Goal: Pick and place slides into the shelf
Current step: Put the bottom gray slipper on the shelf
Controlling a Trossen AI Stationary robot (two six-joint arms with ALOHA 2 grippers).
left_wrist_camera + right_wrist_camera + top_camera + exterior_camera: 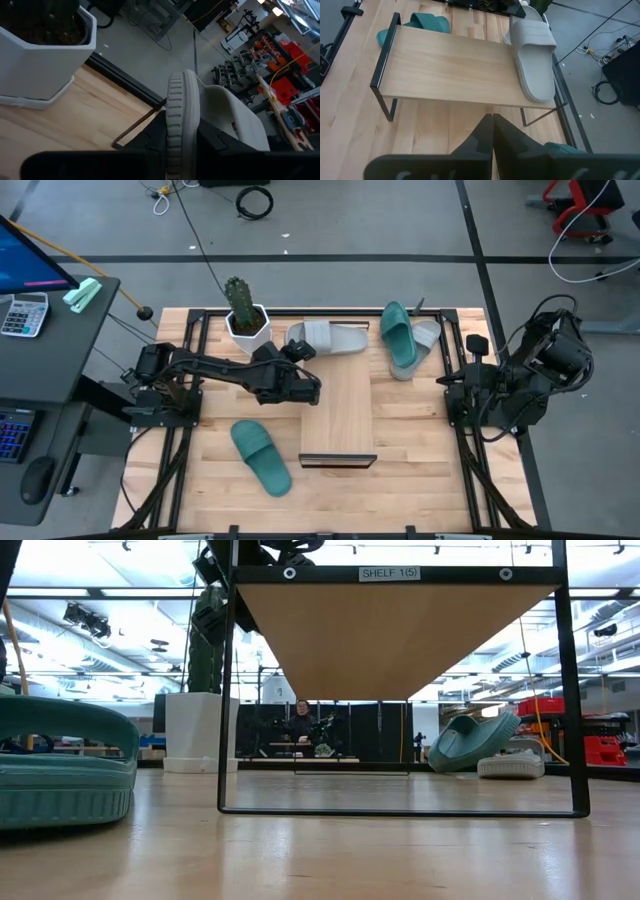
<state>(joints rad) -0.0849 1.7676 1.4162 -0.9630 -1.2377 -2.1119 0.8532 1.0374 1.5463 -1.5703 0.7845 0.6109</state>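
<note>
The shelf (338, 415) stands mid-table, running from near to far. One grey slide (335, 337) lies across its far end (535, 60), and my left gripper (303, 352) is shut on it from the table's left. One teal slide (262, 458) lies flat on the table to the left of the shelf's near end. The other teal slide (398, 338) leans on its side against the second grey slide (427, 336), right of the shelf's far end. My right gripper (492, 122) is shut and empty, and waits at the table's right edge. My left gripper holds the grey slide by the rim of its sole (182, 107) at the strap end, pinched between the two fingers (155, 137), one on each face of the sole. It comes in roughly level from the table's left. The rest of the slide lies on the shelf board, strap (235, 117) up.
A white pot with a cactus (245, 315) stands at the far edge, just left of the held slide. Black rails (470, 440) run along the table's left and right sides. Bare shelf board stretches toward the near end (445, 65). A person shows far off in the room (300, 725).
</note>
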